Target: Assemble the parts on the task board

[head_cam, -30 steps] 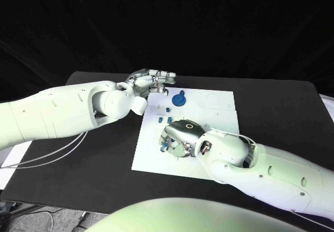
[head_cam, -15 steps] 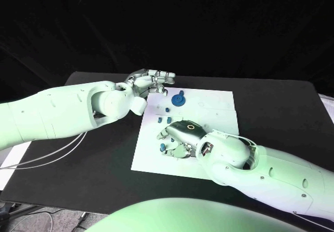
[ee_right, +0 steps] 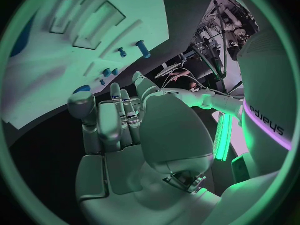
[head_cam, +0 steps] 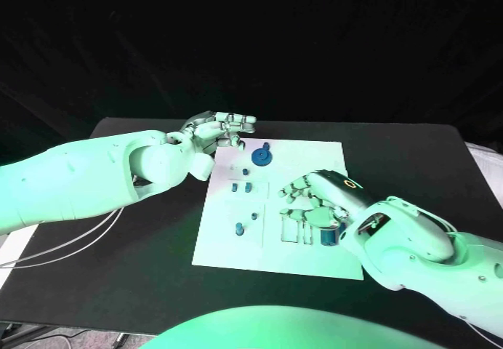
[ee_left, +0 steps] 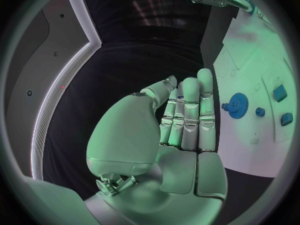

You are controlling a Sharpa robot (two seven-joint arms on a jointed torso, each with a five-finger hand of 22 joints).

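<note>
The white task board (head_cam: 315, 156) lies in the middle of the table. A blue gear (head_cam: 262, 155) (ee_left: 237, 105) sits near its far left corner. Small blue parts (head_cam: 241, 187) (ee_left: 279, 92) lie behind two blue pegs (head_cam: 240, 230) (ee_right: 140, 48) on the board's left half. My left hand (head_cam: 220, 129) (ee_left: 187, 115) hovers just off the far left corner, fingers stretched out side by side, holding nothing. My right hand (head_cam: 312, 200) (ee_right: 115, 122) is over the board's right half, fingers curled. It holds nothing; a dark blue part (head_cam: 334, 237) (ee_right: 81, 89) lies on the board beneath it.
Recessed slots (head_cam: 296, 230) (ee_right: 94, 22) lie in the board just left of the right hand. White cables (head_cam: 73, 236) trail on the black table (head_cam: 147, 247) under the left arm. A white object (head_cam: 488, 156) sits at the table's right edge.
My right hand has moved from the board's near left part to its right half, leaving a blue peg behind. The left hand has stayed at the far left corner.
</note>
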